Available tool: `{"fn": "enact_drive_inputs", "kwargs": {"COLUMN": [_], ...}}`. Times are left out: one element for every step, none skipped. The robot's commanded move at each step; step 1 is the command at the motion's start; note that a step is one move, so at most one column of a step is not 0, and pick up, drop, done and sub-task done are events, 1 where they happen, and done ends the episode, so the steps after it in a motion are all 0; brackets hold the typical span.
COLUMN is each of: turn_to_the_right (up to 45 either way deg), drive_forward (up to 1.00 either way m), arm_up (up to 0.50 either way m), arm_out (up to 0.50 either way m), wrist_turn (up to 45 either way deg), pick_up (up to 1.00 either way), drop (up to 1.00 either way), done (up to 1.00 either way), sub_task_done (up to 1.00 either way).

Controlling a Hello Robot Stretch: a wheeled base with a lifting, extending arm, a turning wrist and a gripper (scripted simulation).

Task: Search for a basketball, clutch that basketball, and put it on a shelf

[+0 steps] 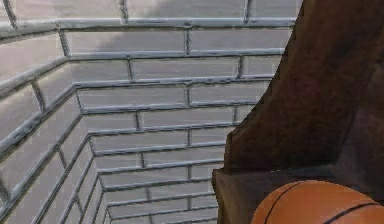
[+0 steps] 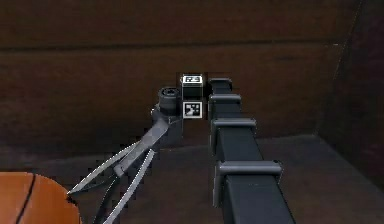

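A pale brick wall (image 1: 130, 100) covers the forward view's left, and a dark brown wooden piece of furniture (image 1: 320, 100) rises at its right, with the orange basketball (image 1: 315, 205) low beside it. In the arm side view the arm (image 2: 240, 150) reaches out toward a dark wooden panel (image 2: 100, 50). The hand (image 2: 88, 203) slants its 2 thin fingers down to the ball at the bottom left corner; its grip cannot be told, nor whether it holds anything.

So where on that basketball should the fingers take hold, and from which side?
Probably across the widest middle of the basketball: it is a smooth round ball with no handle or edge, so anything off-centre may slip. In the arm side view the fingers point toward it from its right, with a dark brown panel behind, so come in from that side.
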Motion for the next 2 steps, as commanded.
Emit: {"fn": "enact_drive_inputs", "kwargs": {"turn_to_the_right": [0.0, 0.0], "drive_forward": [0.00, 0.00], "arm_up": [0.00, 0.00], "arm_out": [0.00, 0.00], "wrist_turn": [45.0, 45.0], "pick_up": [0.00, 0.00], "drop": [0.00, 0.00], "done": [0.00, 0.00], "sub_task_done": [0.00, 0.00]}}
